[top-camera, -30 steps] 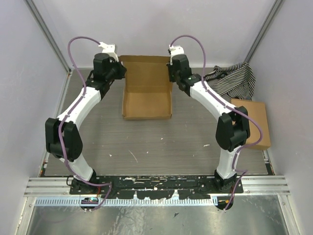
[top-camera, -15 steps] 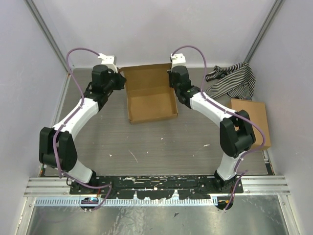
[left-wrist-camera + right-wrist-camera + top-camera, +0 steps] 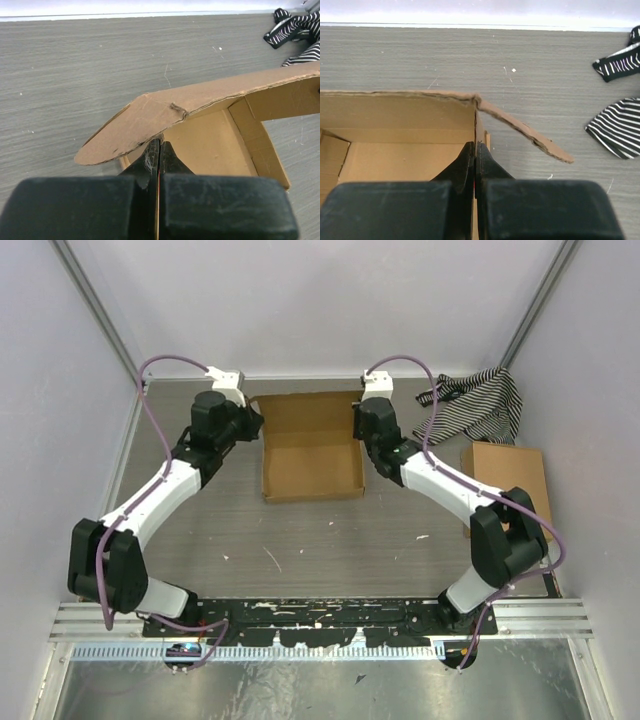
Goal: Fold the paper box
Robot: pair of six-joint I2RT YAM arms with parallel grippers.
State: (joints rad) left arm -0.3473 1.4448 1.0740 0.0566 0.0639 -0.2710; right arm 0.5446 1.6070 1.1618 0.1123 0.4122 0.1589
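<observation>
The paper box (image 3: 310, 455) is a shallow brown cardboard tray lying mid-table, with its lid flap raised at the far side. My left gripper (image 3: 255, 427) is shut on the lid's left side edge. In the left wrist view (image 3: 159, 146) a rounded tab (image 3: 125, 131) hangs over the fingertips, and the box's inside (image 3: 210, 147) lies to the right. My right gripper (image 3: 362, 430) is shut on the lid's right side edge. In the right wrist view (image 3: 475, 148) the lid's side tab (image 3: 525, 131) sticks out to the right, and the box's inside (image 3: 400, 160) lies to the left.
A black-and-white striped cloth (image 3: 478, 400) lies at the far right and also shows in the right wrist view (image 3: 617, 127). A squarish brown cardboard box (image 3: 508, 490) sits by the right wall. White walls close in the table at the back and on both sides.
Both grippers, still clamped on the lid's side edges, have carried the box a little to the right and toward the near side. The lid flap now looks lower.
</observation>
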